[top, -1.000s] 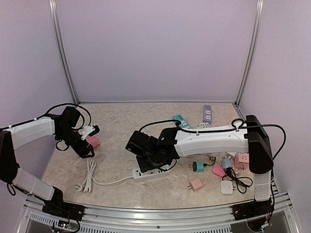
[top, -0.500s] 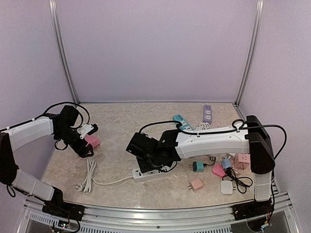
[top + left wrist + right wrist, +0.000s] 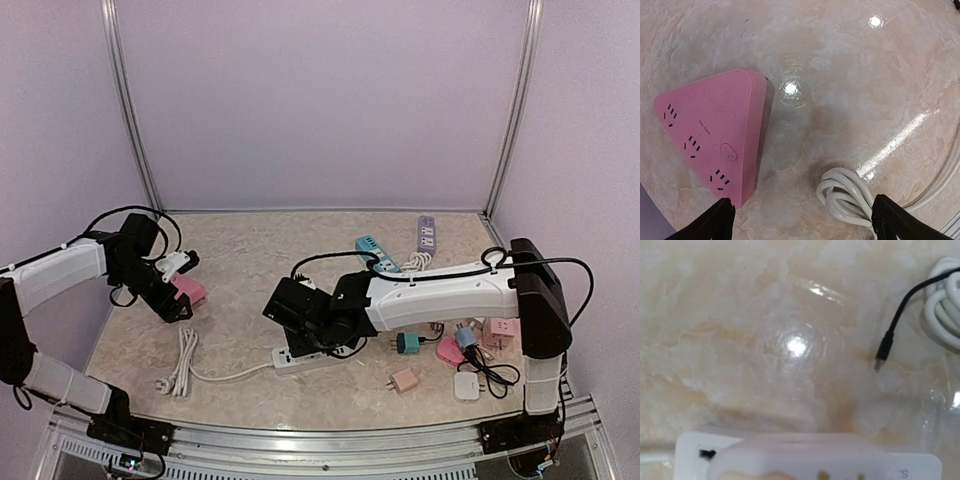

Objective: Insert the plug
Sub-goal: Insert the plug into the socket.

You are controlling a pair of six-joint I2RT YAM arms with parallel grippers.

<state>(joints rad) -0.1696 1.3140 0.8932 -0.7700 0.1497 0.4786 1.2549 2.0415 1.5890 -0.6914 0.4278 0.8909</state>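
Glossy marbled table [image 3: 250, 270], bare and roomy mid-left. Over flat white power strip [image 3: 325, 357], blurred rounded white plug [image 3: 795, 460] under right gripper [image 3: 303, 338], grip unreadable. Beside smooth pink triangular strip [image 3: 715, 145] and coiled white cord [image 3: 845, 195], left gripper [image 3: 808, 222] spread wide, holding nothing.

The left claw [image 3: 805, 220] spread wider near the pink socket block [image 3: 715, 150] on the desk [image 3: 850, 75].
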